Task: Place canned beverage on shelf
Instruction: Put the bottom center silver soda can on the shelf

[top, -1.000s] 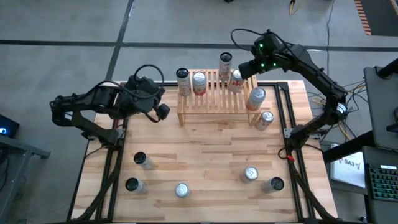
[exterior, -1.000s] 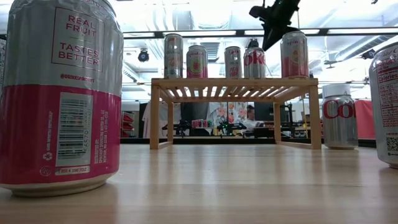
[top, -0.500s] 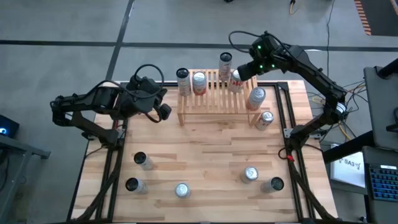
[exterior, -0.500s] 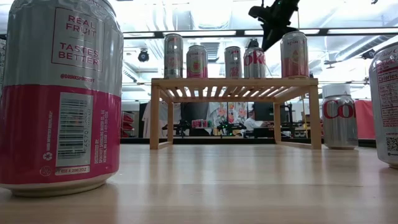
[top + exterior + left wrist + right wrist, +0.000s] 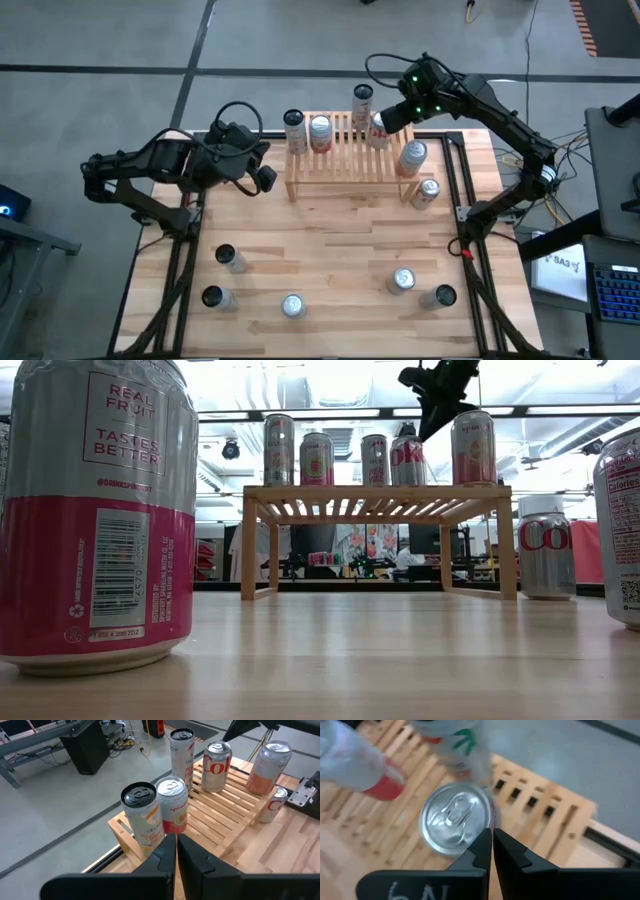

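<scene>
The light wooden shelf [image 5: 340,165] stands at the table's far edge with several cans on its slatted top. Among them are a black-topped can [image 5: 145,817], a pink-and-white can [image 5: 172,810] and a red-lettered silver can [image 5: 216,765]. My right gripper [image 5: 491,834] is shut and slants down over the silver top of a shelf can [image 5: 455,817]. In the low view it [image 5: 428,435] hangs between two cans. My left gripper [image 5: 265,180] is shut and hovers off the shelf's left end, holding nothing. My right gripper's shut fingertips [image 5: 485,840] stand at the rim of the silver-topped can [image 5: 487,820], coming from above at a slant. I cannot tell whether they touch it. The can stands upright on the shelf's slats.
A silver can [image 5: 427,190] stands on the table by the shelf's right end. Several more cans stand along the near part of the table [image 5: 291,305], one [image 5: 95,510] close to the low camera. Bare wood lies between them and the shelf.
</scene>
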You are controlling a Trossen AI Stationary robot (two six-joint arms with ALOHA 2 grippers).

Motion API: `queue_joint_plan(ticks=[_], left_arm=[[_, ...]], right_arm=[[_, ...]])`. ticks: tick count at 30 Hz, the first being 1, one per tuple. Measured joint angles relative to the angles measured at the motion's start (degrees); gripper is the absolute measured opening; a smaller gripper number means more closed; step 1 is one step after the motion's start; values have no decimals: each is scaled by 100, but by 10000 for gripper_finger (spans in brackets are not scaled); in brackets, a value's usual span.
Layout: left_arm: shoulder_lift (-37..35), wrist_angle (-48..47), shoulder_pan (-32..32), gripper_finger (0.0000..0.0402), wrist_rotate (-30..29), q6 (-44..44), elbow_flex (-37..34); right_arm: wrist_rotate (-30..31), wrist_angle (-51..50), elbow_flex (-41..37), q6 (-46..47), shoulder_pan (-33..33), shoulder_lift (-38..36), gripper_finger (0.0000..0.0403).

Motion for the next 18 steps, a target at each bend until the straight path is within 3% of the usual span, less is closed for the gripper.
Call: queue_joint_plan(ticks=[18], left_arm=[[0, 24, -4, 0, 0, 0, 0]], right_arm=[[193, -115, 0, 308, 185, -56, 11]])
